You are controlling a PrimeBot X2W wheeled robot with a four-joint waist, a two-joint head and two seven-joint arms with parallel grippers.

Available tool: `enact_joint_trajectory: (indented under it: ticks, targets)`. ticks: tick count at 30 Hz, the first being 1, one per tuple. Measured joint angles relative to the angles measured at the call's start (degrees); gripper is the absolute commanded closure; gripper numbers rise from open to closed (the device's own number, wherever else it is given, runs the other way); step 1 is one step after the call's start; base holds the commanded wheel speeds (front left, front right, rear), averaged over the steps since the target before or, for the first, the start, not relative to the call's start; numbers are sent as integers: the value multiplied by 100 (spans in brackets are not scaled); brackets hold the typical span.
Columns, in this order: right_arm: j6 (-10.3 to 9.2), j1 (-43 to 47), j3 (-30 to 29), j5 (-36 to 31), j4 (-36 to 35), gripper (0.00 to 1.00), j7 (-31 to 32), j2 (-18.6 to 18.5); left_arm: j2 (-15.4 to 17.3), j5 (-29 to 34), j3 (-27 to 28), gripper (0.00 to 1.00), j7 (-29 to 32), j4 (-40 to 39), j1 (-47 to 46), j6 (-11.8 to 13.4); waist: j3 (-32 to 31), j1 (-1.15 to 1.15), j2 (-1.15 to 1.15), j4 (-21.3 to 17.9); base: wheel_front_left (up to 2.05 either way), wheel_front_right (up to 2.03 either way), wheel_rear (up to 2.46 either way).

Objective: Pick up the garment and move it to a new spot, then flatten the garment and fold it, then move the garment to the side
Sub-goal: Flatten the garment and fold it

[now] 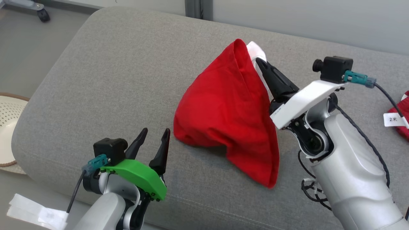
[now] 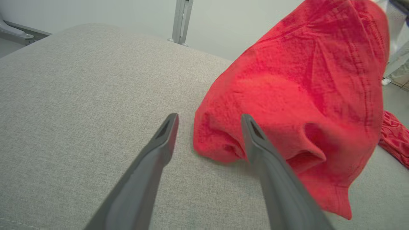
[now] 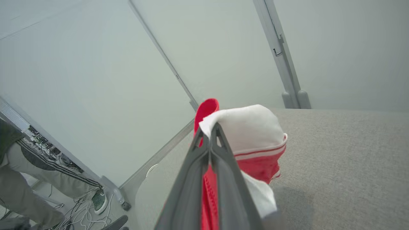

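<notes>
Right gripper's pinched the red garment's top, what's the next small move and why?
Probably raise the right gripper a little higher: it is shut on the white-trimmed top of the red garment, whose lower folds rest on the grey cushion. The left gripper hangs open beside them.

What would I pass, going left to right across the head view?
First a pale basket → left claw → red garment → black camera on the right wrist → second red cloth at the edge.
</notes>
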Motion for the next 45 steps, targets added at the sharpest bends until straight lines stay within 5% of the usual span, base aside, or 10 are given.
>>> enact_joint_trajectory:
  ticks: [10, 15, 38, 45]
  targets:
    - [22, -532, -152, 676, -639, 100, 424, -18, -42, 0, 26, 0, 51, -78, 230, 0, -329, 0, 0, 10, 0, 0, 0]
    - [13, -547, 345, 561, -468, 100, 982, -11, -133, 0, -23, 0, 96, -182, 256, 0, -440, 0, 0, 32, 0, 0, 0]
    - [-798, -722, -490, 995, -526, 100, 927, 23, -276, 8, -11, 0, 194, -403, 537, 0, -474, 0, 0, 21, 0, 0, 0]
    - [-1106, -721, -991, 846, -532, 100, 792, -468, -397, -41, -108, 0, 245, -548, 637, 0, -425, 0, 0, -204, 0, 0, 0]
